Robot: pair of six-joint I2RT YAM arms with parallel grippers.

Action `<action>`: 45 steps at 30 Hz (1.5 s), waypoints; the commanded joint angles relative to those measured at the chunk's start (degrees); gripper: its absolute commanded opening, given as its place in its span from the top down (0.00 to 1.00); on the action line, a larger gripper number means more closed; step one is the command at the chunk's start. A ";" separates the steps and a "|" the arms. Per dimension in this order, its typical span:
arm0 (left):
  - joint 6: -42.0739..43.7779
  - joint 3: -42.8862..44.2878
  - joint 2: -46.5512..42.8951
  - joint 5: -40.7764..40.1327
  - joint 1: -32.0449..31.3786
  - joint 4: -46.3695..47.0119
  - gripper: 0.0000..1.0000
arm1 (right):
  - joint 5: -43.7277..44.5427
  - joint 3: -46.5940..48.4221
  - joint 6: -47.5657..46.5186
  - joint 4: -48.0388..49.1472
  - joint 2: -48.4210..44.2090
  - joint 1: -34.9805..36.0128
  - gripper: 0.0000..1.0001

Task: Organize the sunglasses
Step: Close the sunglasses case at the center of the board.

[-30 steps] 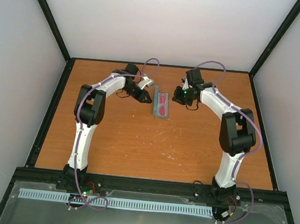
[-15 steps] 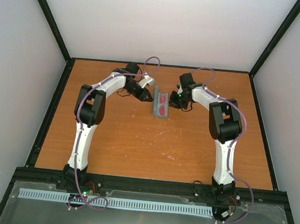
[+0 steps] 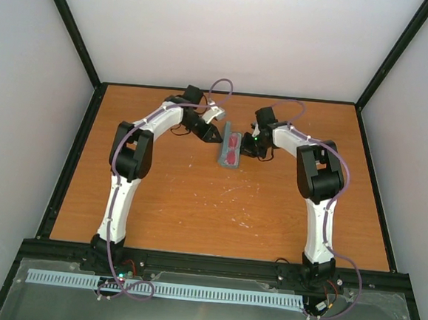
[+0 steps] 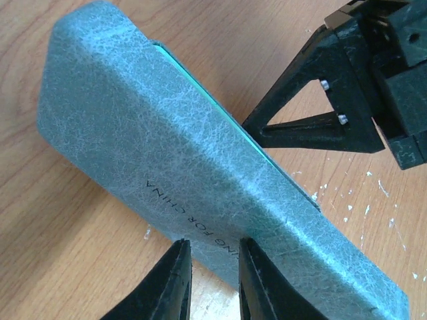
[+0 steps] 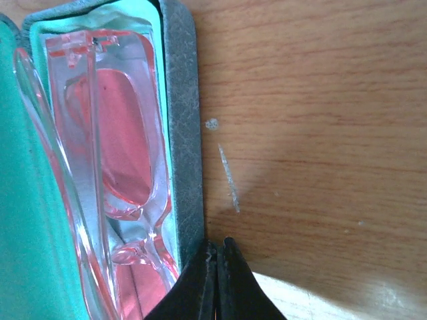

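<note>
Closing step. Keep sunglasses [image 5: 107,153] seated inside the open case [image 5: 181,120], centred on the table [image 3: 181,202]. Push the lid [image 4: 167,147] over slowly with the left gripper [image 4: 213,248], narrowly parted and empty; brace the rim with the right gripper [image 5: 217,252], pinched together on nothing.

- The sunglasses [image 5: 100,133]: translucent red-pink frame, with lenses tinted a deeper pink-red.
- The glasses case [image 4: 167,153]: grey-blue outside, covered in a fine pale crackle pattern like veined leather, with a line of small dark lettering. Its lining [image 5: 30,220] is mint green.
- The table [image 3: 196,203]: orange-brown wood grain, flecked with small white specks.
- The left gripper [image 4: 212,248] and right gripper [image 5: 217,248]: matte black.
- The arms [image 3: 115,204]: white links and black joints, trailed by purple cables [image 3: 220,81].
- The walls [image 3: 231,35]: pale grey-white, edged by a black frame [image 3: 69,22].
</note>
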 commanded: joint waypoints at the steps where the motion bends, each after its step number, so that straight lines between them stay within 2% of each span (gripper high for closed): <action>1: -0.67 2.25 2.53 0.73 -1.73 -0.26 0.78 | -1.76 -2.19 -0.32 2.08 -0.43 0.56 0.97; 34: -1.21 2.57 7.71 0.77 -6.32 0.76 0.78 | -6.29 -6.72 -2.20 6.52 -2.84 1.48 0.97; 41: 1.12 1.64 2.58 -2.65 -5.81 0.92 0.79 | -0.88 -9.36 -2.87 4.18 -8.59 -0.12 0.93; 45: 2.48 -0.55 -3.77 -3.42 -3.93 2.28 0.80 | 4.66 -9.78 -4.57 -2.02 -14.31 -1.80 0.86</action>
